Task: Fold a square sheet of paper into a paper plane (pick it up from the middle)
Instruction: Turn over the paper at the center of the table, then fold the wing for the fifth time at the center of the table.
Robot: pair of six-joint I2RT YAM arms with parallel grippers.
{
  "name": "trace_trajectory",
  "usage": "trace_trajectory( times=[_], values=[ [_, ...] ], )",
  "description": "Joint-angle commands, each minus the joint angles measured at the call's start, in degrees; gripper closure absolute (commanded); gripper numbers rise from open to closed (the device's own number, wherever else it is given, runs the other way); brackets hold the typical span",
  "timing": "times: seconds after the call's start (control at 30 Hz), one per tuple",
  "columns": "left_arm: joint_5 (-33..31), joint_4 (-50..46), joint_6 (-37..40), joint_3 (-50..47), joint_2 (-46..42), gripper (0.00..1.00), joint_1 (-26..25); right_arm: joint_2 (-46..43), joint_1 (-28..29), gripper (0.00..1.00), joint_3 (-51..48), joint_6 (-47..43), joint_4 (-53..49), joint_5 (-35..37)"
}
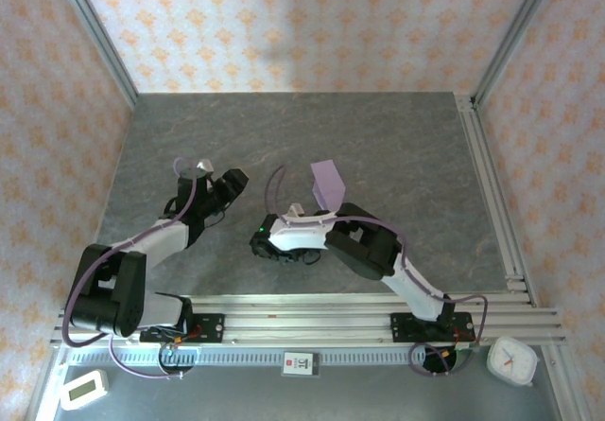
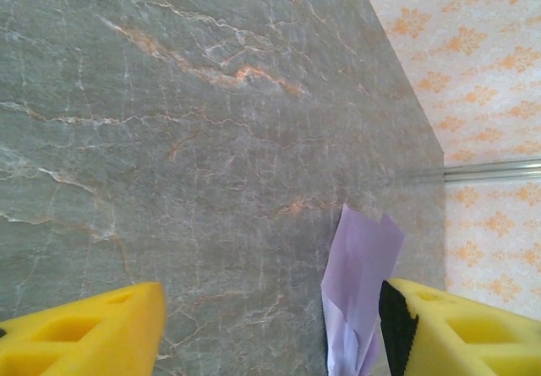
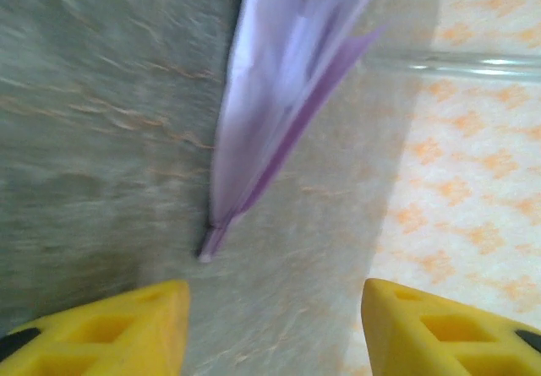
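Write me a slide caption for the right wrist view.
Blurred lilac paper plane against the grey marbled table, tip pointing at the open right gripper.

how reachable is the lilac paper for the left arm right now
Probably yes: the left tool is open and faces the folded paper, with bare table between them. The right tool, also open, sits close to the paper and might crowd the approach.
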Motion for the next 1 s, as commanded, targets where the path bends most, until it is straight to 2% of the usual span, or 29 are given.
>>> trace_trajectory(
  times=[0.0, 0.1, 0.23, 0.3, 0.4, 0.57, 0.67, 0.77, 0.97],
  values=[
    [0.7, -2.1, 2.6, 1.4, -1.9, 0.31, 0.7, -8.2, -0.3, 0.43, 2.8, -2.2, 7.5, -9.6],
    [1.4, -3.2, 3.5, 2.1, -2.5, 0.3, 0.7, -17.0, -5.1, 0.43, 1.4, -5.1, 13.2, -15.3],
    [2.0, -4.0, 3.5, 3.1, -3.5, 0.3, -2.1, -27.6, -16.2, 0.45, -5.4, -7.8, 23.3, -24.9],
    [0.7, -4.7, 3.1, 4.3, -3.4, 0.3, -5.9, -31.5, -22.2, 0.45, -10.0, -8.5, 29.0, -28.9],
    [-1.7, -3.2, 0.7, 6.6, -1.3, 0.29, -13.9, -36.2, -32.5, 0.47, -17.2, -8.1, 38.1, -40.1],
    [-3.4, 3.3, -3.8, 13.5, 8.6, 0.29, -26.1, -42.6, -47.3, 0.51, -31.3, -3.1, 53.8, -59.1],
    [-3.6, 5.4, -4.6, 19.5, 15.2, 0.29, -31.5, -46.0, -52.8, 0.53, -39.4, 1.0, 61.2, -66.0],
    [-3.2, 6.3, -5.2, 24.9, 21.4, 0.29, -34.6, -50.0, -56.1, 0.54, -46.6, 4.0, 66.5, -69.0],
    [-3.9, 6.6, -5.5, 31.1, 30.2, 0.29, -35.7, -56.5, -57.6, 0.54, -54.4, 6.0, 69.7, -70.2]
  ],
)
